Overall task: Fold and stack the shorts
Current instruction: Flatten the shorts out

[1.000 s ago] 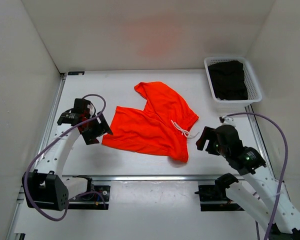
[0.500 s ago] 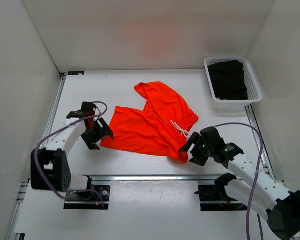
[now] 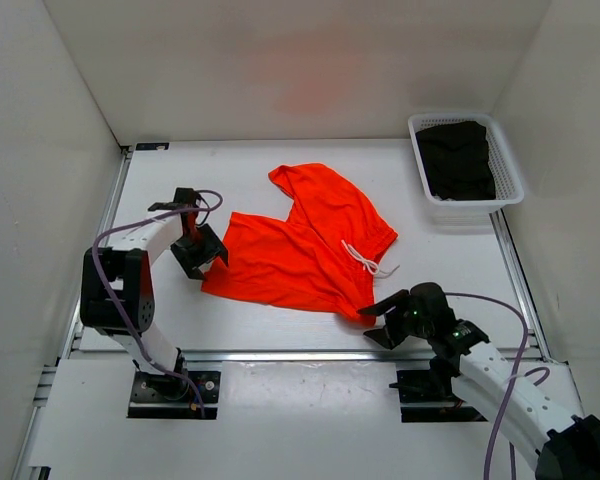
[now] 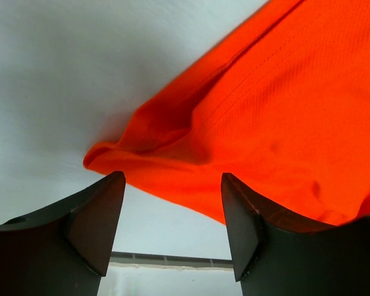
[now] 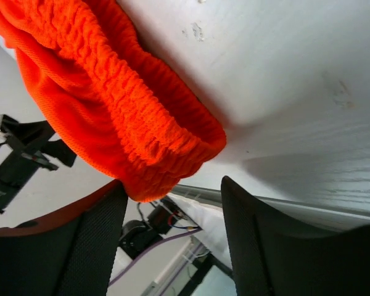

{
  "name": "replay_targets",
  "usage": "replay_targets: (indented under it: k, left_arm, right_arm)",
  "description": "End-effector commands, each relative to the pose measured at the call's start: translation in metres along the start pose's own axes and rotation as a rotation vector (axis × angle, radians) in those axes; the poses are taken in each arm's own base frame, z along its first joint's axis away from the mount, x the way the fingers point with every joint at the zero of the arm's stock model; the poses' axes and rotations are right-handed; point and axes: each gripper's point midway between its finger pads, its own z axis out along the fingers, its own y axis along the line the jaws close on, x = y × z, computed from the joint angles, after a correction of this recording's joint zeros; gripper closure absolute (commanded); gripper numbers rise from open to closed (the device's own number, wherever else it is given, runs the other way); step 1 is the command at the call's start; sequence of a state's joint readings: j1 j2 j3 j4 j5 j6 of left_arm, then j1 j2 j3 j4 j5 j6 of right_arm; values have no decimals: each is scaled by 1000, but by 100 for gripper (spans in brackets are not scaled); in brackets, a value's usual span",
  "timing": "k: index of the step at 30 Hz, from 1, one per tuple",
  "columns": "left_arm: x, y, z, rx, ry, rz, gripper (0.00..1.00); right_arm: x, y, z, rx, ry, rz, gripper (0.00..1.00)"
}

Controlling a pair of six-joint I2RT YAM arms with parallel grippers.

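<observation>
White walls box in your surface (image 3: 180, 170), and the shorts (image 3: 300, 250) lie spread flat near its middle. Their gathered waistband (image 5: 142, 105) points toward 4 o'clock, one leg reaches toward 9 o'clock and the other toward 12. A white drawstring (image 3: 365, 260) trails over the fabric beside the waistband. Your left hand (image 3: 198, 252) sits at the 9 o'clock leg corner, fingers spread, the hem corner just ahead of the tips and not pinched. Your right hand (image 3: 380, 320) lies low at 5 o'clock of the shorts, fingers spread, the waistband's end right at the gap but not pinched. At 2 o'clock on the surface stands a white basket (image 3: 512, 165) holding dark clothing (image 3: 458, 160).
</observation>
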State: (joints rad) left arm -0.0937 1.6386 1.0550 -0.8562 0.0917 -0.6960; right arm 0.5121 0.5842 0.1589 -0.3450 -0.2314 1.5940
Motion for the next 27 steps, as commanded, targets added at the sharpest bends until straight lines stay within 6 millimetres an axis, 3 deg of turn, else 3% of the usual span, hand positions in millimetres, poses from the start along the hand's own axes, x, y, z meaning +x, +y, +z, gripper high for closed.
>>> replay_targets:
  k: [1, 9, 12, 13, 14, 15, 21, 25, 27]
  left_arm:
    - [-16, -6, -2, 5, -41, 21, 26]
    - [-16, 0, 6, -29, -29, 40, 30]
    - [-20, -1, 11, -37, -33, 40, 42]
    - [-23, -2, 12, -37, -33, 50, 50]
    - [-23, -2, 12, -37, -33, 50, 67]
    - [-23, -2, 12, -37, -33, 50, 73]
    - [-23, -4, 9, -31, -40, 42, 89]
    - [-26, -6, -4, -14, -77, 44, 89]
    - [-25, -2, -8, -20, -86, 44, 89]
  right_arm:
    - [1, 19, 0, -79, 11, 67, 36]
    - [-6, 12, 11, -8, -11, 59, 56]
    - [-7, 20, 11, -18, -20, 24, 59]
    - [-10, 18, 10, -11, -27, 24, 59]
    - [-10, 18, 10, -11, -27, 24, 59]
    - [-9, 20, 9, -11, -27, 15, 59]
    - [-13, 13, 7, 11, -44, 10, 60]
    - [-14, 7, 6, 40, -51, 9, 69]
    - [-16, 5, 6, 49, -59, 2, 80]
